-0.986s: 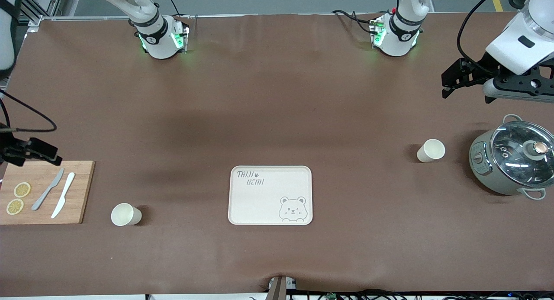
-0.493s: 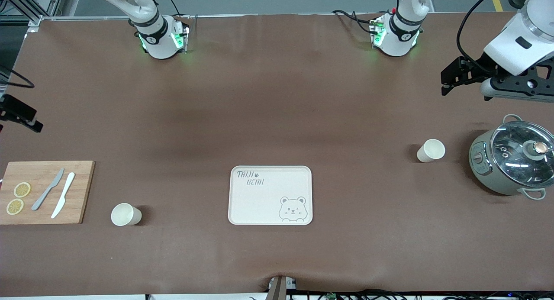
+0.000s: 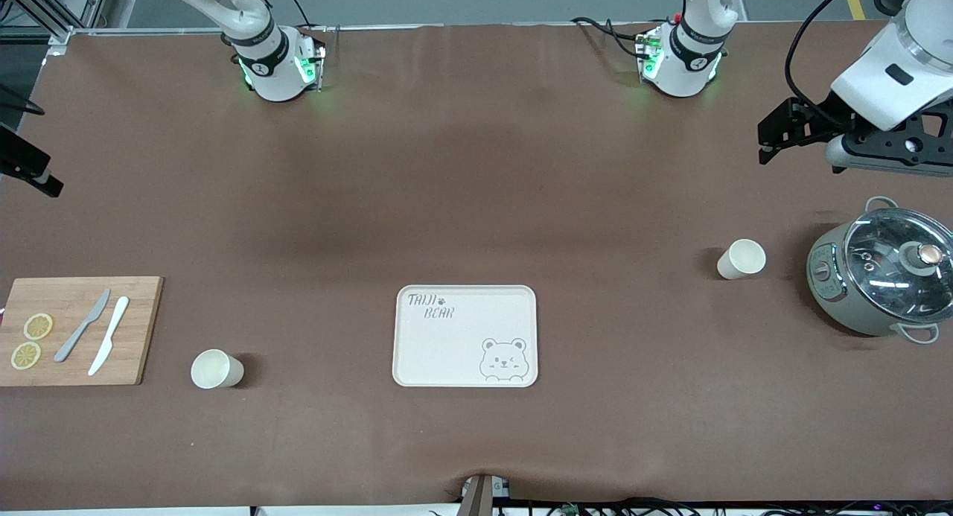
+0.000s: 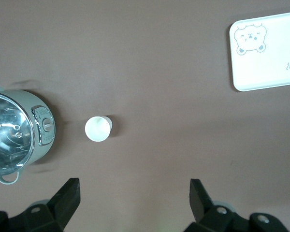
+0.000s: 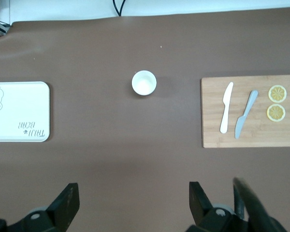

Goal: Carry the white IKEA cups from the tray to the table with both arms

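Note:
Two white cups stand upright on the brown table. One cup [image 3: 741,259] is beside the pot toward the left arm's end; it also shows in the left wrist view [image 4: 97,129]. The other cup [image 3: 216,369] is beside the cutting board toward the right arm's end; it also shows in the right wrist view [image 5: 144,82]. My left gripper [image 3: 764,150] [image 4: 134,193] is open and empty, high over the table near the pot. My right gripper [image 3: 33,172] [image 5: 133,195] is open and empty, high over the table's right-arm end, partly cut off in the front view.
A cream bear-printed tray [image 3: 464,336] lies mid-table between the cups. A grey pot with a glass lid [image 3: 878,278] stands at the left arm's end. A wooden cutting board [image 3: 74,330] holds two knives and lemon slices.
My right gripper has lifted away from over the cutting board toward the robots' side of the table. My left gripper has barely shifted. The cups have not moved.

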`<action>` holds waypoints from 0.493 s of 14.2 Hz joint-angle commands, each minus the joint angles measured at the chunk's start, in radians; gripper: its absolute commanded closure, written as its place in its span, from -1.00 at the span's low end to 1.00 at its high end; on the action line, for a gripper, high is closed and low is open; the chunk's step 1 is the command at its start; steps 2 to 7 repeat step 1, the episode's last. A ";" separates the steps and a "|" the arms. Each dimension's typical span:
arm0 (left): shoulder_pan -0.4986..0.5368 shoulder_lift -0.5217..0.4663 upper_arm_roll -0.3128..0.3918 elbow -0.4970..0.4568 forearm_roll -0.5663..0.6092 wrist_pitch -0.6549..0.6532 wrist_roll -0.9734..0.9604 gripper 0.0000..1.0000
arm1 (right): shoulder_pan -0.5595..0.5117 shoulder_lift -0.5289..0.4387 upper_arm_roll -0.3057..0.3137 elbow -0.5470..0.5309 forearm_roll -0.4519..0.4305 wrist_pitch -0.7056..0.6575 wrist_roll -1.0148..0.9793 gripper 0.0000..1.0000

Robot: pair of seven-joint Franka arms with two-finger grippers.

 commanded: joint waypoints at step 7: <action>0.003 -0.007 -0.005 -0.002 0.011 -0.010 0.018 -1.00 | -0.007 -0.051 0.016 -0.033 -0.034 -0.033 0.040 -1.00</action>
